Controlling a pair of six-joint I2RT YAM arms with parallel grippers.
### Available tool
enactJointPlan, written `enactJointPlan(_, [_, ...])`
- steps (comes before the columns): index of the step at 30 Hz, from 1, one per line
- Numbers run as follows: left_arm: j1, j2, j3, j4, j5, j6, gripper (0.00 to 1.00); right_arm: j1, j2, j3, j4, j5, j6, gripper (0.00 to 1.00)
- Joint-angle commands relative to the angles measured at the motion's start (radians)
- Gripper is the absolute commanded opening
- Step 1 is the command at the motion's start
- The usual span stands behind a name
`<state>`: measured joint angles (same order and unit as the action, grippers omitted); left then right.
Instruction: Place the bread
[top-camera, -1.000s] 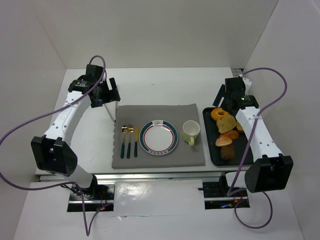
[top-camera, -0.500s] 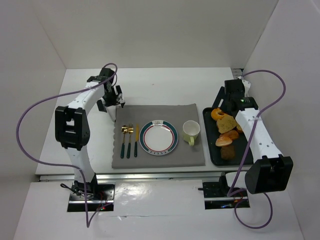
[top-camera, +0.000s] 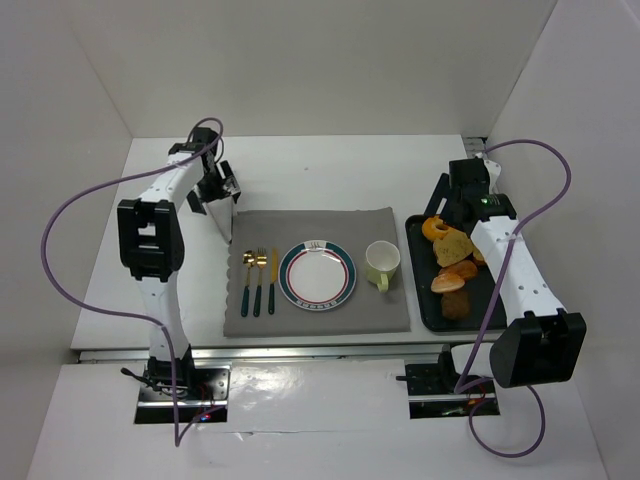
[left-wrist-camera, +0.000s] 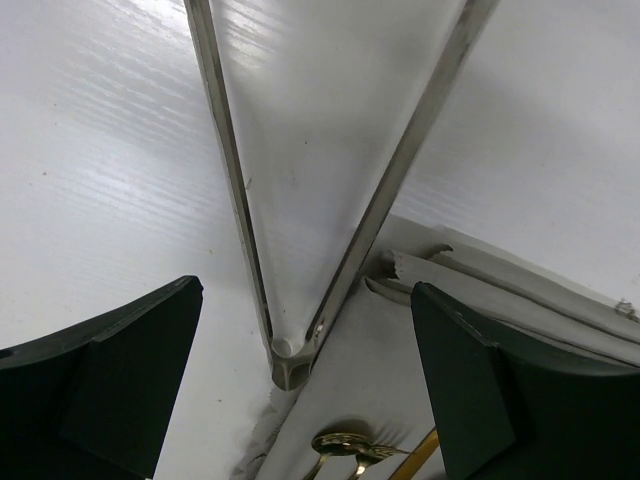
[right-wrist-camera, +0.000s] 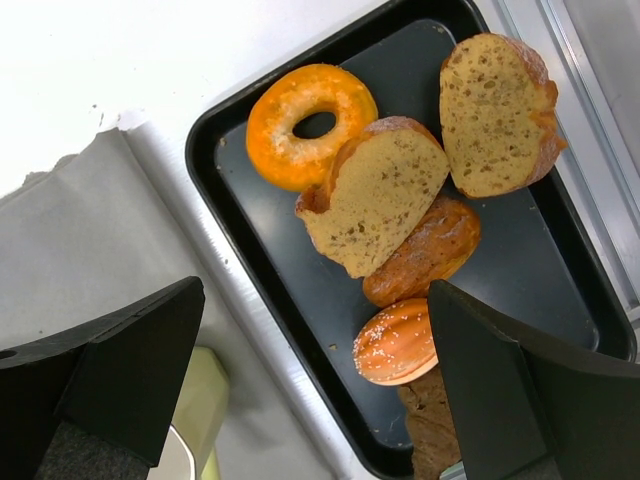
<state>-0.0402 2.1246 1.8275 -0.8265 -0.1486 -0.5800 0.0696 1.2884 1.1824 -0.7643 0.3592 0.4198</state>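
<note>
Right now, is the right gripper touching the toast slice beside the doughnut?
Apart. In the right wrist view the right gripper's open fingers sit at the lower corners, a clear gap separating both from the toast slice on the tray.

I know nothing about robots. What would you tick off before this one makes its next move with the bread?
1. Right gripper open and empty: ok, fingers wide apart above the tray.
2. Toast slice reachable: ok, it lies on top, leaning on a roll beside the doughnut.
3. Dark chunk located: ok, at the tray's near end in the top view.
4. Plate, the likely landing spot, free: ok, nothing on it.
5. Cup clear of the path: cannot tell; it stands between tray and plate.
6. Left gripper out of the way: ok, open, near the mat's far left corner.
</note>
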Motion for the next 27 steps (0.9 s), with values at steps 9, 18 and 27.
enactJointPlan(9, [0.011, 0.081, 0.061, -0.031, -0.032, -0.006, 0.99, -0.001, -0.001, 0.016, 0.017, 0.008, -0.021, 1.00])
enactJointPlan(18, [0.020, 0.172, 0.130, -0.031, -0.023, -0.006, 0.99, -0.001, 0.011, 0.025, 0.017, 0.007, -0.021, 1.00])
enactJointPlan(27, [0.029, 0.228, 0.158, 0.018, -0.035, 0.049, 0.90, -0.001, 0.029, 0.035, 0.026, 0.007, -0.021, 1.00])
